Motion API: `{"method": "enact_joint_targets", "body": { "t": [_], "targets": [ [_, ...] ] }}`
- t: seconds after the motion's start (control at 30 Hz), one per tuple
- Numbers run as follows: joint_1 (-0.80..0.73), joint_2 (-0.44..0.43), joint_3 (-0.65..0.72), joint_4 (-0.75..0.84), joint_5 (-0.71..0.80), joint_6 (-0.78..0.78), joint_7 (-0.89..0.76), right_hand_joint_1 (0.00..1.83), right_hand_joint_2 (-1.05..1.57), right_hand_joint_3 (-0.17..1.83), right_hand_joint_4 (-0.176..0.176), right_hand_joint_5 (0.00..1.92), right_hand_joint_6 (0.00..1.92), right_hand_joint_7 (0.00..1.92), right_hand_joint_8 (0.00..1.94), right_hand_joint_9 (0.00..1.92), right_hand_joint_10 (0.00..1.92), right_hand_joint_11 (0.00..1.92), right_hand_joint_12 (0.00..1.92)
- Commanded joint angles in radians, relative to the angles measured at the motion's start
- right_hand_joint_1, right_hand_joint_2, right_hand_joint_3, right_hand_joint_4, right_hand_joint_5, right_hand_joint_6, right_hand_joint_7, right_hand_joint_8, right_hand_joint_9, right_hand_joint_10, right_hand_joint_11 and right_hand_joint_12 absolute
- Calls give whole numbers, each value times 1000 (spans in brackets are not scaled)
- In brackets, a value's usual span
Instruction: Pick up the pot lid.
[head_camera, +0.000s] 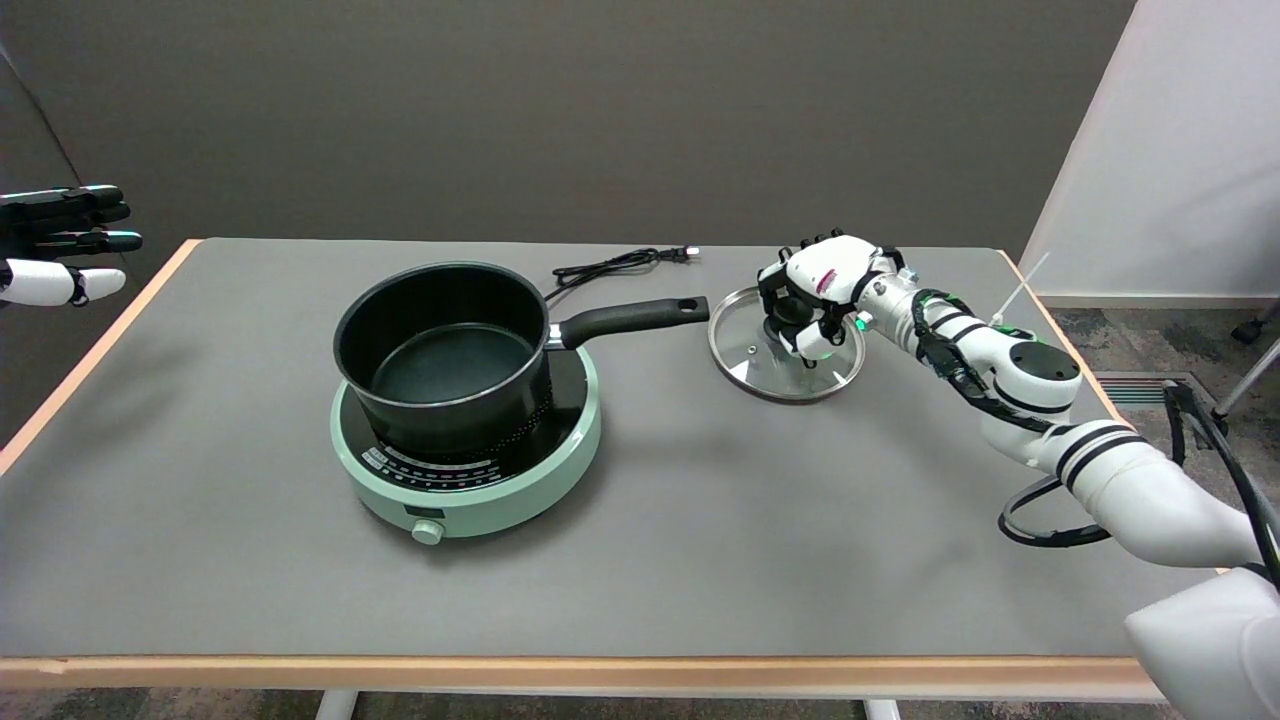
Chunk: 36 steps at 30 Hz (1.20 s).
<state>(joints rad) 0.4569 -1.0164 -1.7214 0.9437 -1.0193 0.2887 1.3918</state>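
The glass pot lid (752, 352), round with a metal rim, is right of centre on the table. My right hand (818, 288) reaches over it from the right, and its fingers are curled around the black knob at the lid's centre, gripping it. The knob is mostly hidden under the fingers. The lid sits very low over the grey table (700, 540). I cannot tell whether its rim still touches the surface.
A black saucepan (440, 350) stands on a mint-green induction cooker (470, 485) left of centre, its long handle (630, 318) pointing at the lid. A black power cord (610, 265) lies behind it. The idle left hand (60, 245) hangs at the upper left.
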Motion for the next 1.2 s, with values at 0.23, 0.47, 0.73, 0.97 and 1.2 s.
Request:
{"method": "enact_joint_targets", "body": {
  "t": [0.23, 0.47, 0.73, 0.97, 1.2],
  "targets": [
    [-4, 1, 9, -2, 20, 4, -20, 1334, 947, 558, 176, 563, 1328, 786, 1465, 760, 1466, 498, 1566],
    [-6, 1, 11, 6, 21, 4, -16, 1329, 944, 580, 176, 540, 1296, 782, 1484, 735, 1586, 482, 1584],
    [-6, 1, 19, 12, 21, -6, 104, 1335, 928, 594, 176, 485, 1374, 794, 1462, 735, 1705, 432, 1764],
    [-14, 1, 30, 20, 93, -10, 132, 1339, 897, 652, 176, 542, 1320, 805, 1477, 767, 1800, 624, 1738],
    [-26, 1, 37, 28, 94, -10, 132, 1353, 848, 696, 176, 537, 1372, 850, 1421, 774, 1764, 740, 1695]
  ]
}}
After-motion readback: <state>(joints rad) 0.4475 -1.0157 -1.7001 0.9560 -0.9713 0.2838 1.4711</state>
